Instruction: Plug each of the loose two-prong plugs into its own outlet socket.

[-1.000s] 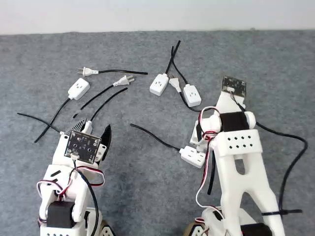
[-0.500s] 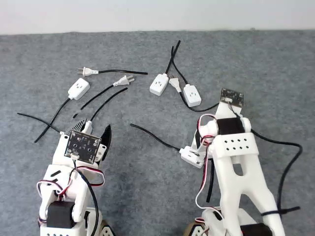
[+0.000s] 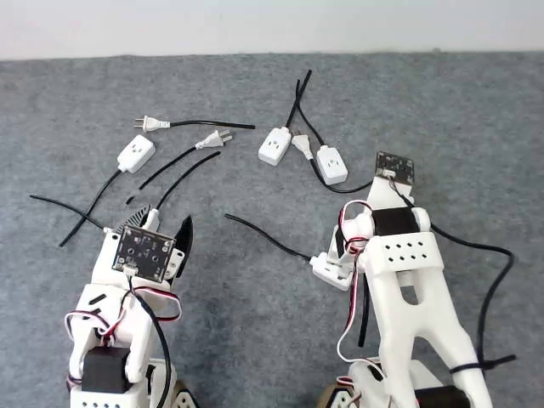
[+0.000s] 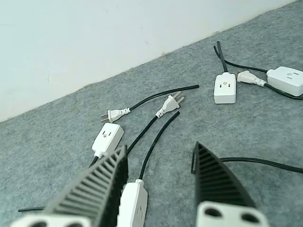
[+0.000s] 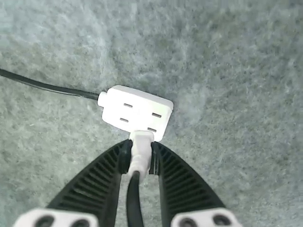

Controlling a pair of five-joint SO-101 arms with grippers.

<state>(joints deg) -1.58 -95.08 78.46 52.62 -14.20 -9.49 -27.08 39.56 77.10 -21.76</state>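
The right end effector (image 5: 140, 158) is clamped on a white plug (image 5: 141, 145) whose tip touches an outlet socket (image 5: 136, 112) on the grey desk (image 5: 236, 71). The left end effector (image 4: 160, 150) hangs with fingers apart over a second socket (image 4: 132, 201). A loose plug (image 4: 113, 115) and another plug (image 4: 169, 104) lie beyond.

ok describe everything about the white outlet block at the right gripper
The outlet block is white, smooth plastic-looking, a rounded rectangle lying flat on the grey carpet. Its upper face shows two pairs of slots. A black cord leaves one end. A white plug, pinched in the right gripper, meets its side; the prongs are hidden.
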